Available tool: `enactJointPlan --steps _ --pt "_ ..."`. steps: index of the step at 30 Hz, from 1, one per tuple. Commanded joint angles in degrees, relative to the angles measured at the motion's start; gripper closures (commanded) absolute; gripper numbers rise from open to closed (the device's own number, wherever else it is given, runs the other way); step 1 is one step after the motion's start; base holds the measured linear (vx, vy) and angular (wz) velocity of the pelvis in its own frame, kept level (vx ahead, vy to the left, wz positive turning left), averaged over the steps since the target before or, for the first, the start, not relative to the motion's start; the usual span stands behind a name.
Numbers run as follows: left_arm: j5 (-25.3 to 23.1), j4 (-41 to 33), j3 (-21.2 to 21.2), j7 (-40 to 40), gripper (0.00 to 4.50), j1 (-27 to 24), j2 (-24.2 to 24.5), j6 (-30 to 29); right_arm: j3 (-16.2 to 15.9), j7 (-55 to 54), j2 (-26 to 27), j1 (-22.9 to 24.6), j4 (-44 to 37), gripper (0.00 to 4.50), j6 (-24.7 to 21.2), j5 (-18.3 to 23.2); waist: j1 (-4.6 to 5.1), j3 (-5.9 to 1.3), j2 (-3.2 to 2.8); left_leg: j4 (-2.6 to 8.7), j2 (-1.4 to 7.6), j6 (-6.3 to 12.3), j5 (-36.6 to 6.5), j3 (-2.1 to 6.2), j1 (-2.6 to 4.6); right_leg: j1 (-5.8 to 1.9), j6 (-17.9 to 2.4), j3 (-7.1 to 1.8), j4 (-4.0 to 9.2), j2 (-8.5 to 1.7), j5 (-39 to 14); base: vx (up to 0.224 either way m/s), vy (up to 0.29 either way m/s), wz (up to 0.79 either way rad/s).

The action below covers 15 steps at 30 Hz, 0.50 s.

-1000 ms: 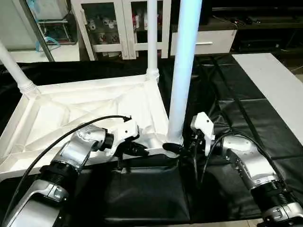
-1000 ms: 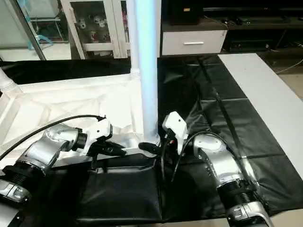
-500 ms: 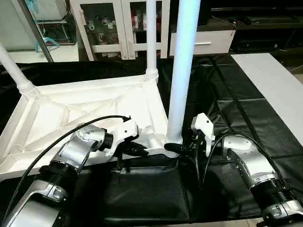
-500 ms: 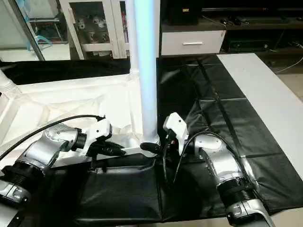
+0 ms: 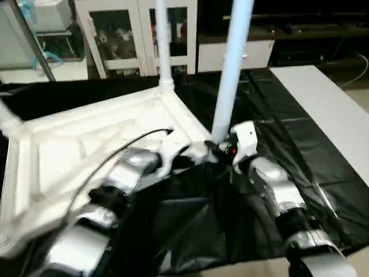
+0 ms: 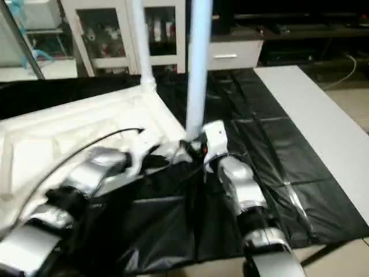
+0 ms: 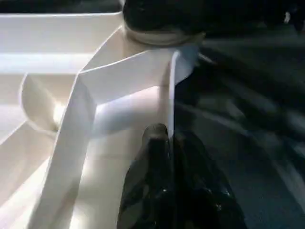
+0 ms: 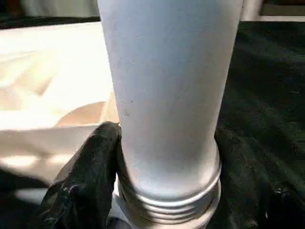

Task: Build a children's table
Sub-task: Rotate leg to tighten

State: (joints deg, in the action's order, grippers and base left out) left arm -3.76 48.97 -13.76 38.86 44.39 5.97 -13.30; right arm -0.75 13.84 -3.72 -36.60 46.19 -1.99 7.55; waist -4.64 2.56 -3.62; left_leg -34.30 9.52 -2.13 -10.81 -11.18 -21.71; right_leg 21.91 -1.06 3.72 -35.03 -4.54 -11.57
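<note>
The tabletop [image 5: 86, 144] has swung; wrist views show the right gripper [image 8: 157, 191] clasping the leg [image 8: 167, 95], the left gripper [image 7: 171, 138] pinching its wall.

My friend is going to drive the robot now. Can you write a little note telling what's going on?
Right pincer: closed around the bottom of the near leg, which stands in its corner hole.
Left pincer: shut, pinching the edge wall of the tabletop by that corner.
The tabletop lies upside down on the black table.
Done: another leg stands at the far corner, and one shows at the left edge.
Left: I cannot see the fourth leg; then flip it upright.
</note>
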Motion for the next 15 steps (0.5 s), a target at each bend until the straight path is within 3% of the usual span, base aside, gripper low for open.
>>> enactJointPlan --steps 1,3,4,6,8,10,12,15 --pt "0.4 3.6 4.6 -15.3 4.5 2.2 -3.0 0.4 1.2 -7.1 3.0 -1.7 6.0 1.84 1.0 0.0 0.2 -3.52 0.22 4.65 3.7 -0.02 -14.0 2.19 1.35 -1.75 -12.1 -2.79 4.8 -5.05 -12.2 0.0 0.0 0.0" --pt "-0.3 4.9 4.8 -17.2 4.5 2.9 -3.6 1.9 1.6 -8.1 4.1 -2.8 7.4 1.84 2.2 -0.6 0.08 -3.51 0.36 4.53 3.63 0.86 -12.8 2.1 1.13 -1.85 -12.2 -2.77 4.83 -5.0 -10.7 0.0 0.0 0.0" --pt "-0.5 5.6 5.0 -17.9 4.5 3.3 -4.0 3.2 1.8 -7.7 5.0 -3.6 8.3 1.84 3.1 -1.0 0.0 -3.57 0.87 4.5 3.63 1.37 -12.1 2.06 0.98 -2.04 -12.2 -2.74 4.79 -5.03 -9.9 0.0 0.0 0.0" --pt "-0.7 5.8 4.8 -17.3 4.5 3.4 -4.0 3.8 1.8 -7.2 5.4 -3.9 8.5 1.84 3.7 -1.2 -0.41 -3.78 0.56 4.19 3.66 3.72 -8.6 2.04 0.62 -2.21 -12.6 -2.67 4.25 -5.13 -5.5 0.0 0.0 0.0" --pt "-0.6 5.5 4.4 -15.4 4.5 3.1 -3.5 4.3 1.0 -5.3 5.4 -3.9 8.1 1.84 4.9 -1.8 -0.47 -3.89 0.83 3.98 3.66 5.32 -7.0 1.93 0.56 -2.24 -13.2 -2.59 3.94 -5.09 -3.0 0.0 0.0 0.0" --pt "-0.6 4.3 3.4 -11.4 4.5 2.1 -2.2 5.2 0.4 -1.6 4.9 -3.2 7.1 1.84 6.6 -0.9 -0.58 -3.79 0.86 3.93 3.66 6.32 -7.2 1.86 0.51 -2.21 -13.5 -2.53 4.11 -5.25 -4.5 0.0 0.0 0.0" --pt "-0.8 3.1 2.2 -7.7 4.5 0.9 -1.0 5.7 0.2 0.5 4.1 -2.3 5.7 1.29 7.7 -0.7 -0.6 -3.72 0.98 4.02 3.79 6.43 -7.8 1.89 0.46 -2.21 -13.1 -2.55 4.28 -5.34 -6.3 0.0 0.0 0.0" --pt "-0.9 0.7 0.2 -1.1 4.5 -1.3 1.2 6.0 0.1 4.3 1.8 -0.4 2.6 1.14 8.6 -0.6 -0.47 -3.65 1.01 4.08 3.88 7.01 -8.0 1.93 0.24 -2.29 -12.9 -2.52 4.12 -5.25 -6.3 0.0 0.0 0.0"
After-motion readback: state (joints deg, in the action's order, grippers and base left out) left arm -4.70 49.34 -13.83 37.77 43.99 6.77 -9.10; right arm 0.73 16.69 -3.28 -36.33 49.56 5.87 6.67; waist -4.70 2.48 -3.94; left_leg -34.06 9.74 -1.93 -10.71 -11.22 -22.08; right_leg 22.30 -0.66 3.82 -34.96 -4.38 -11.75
